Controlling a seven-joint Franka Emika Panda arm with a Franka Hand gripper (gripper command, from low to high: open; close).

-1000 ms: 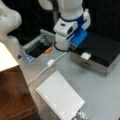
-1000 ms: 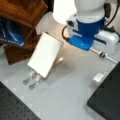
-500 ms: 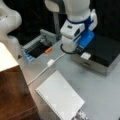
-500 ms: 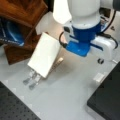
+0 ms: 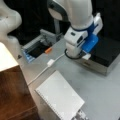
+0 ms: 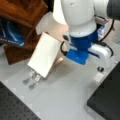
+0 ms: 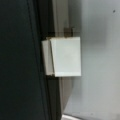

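Gripper [image 5: 75, 55] shown low over the grey table [image 5: 100, 92], just beside the black box [image 5: 107, 53]; its fingertips were hidden, so clenched or released could not be told. The small white block [image 7: 65, 56] was seen in the wrist view touching the box's metal-edged side. A grasp was judged to be best made squarely on the block's flat, smooth faces, with the jaws kept clear of the box's rim. The block was cuboid and matt, the box dark and flat-topped. A ribbed white panel [image 5: 60, 97] lay well apart.
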